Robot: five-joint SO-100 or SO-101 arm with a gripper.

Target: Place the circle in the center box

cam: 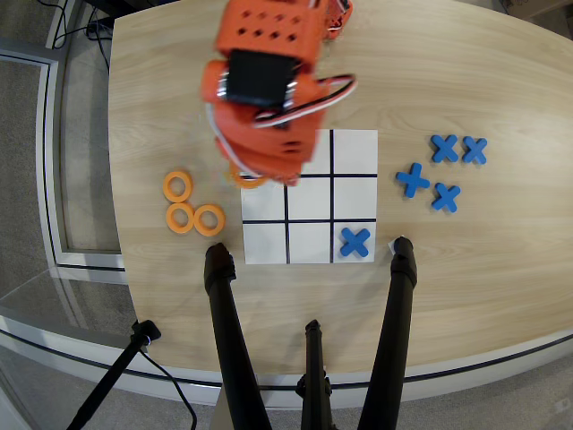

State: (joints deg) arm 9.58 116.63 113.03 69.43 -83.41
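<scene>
table: rounded light wood-grain tabletop point(483, 296) | floor: grey carpet point(27, 107) | front: black tripod legs point(228, 349) | corner: black cables point(76, 27)

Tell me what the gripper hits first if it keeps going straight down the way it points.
Probably the white grid board's top-left square, beneath the orange arm in the overhead view. The fingers are hidden under the arm, so height and exact line are uncertain.

Orange plastic arm point(269, 98), blurred in overhead view, near the desk's far edge. Top block is boxy with two rows of small round holes. Below it a black rectangular motor sits in an orange frame. White and red cables loop out the right side, a white one on the left. Lower part chunky orange, more small holes.
</scene>
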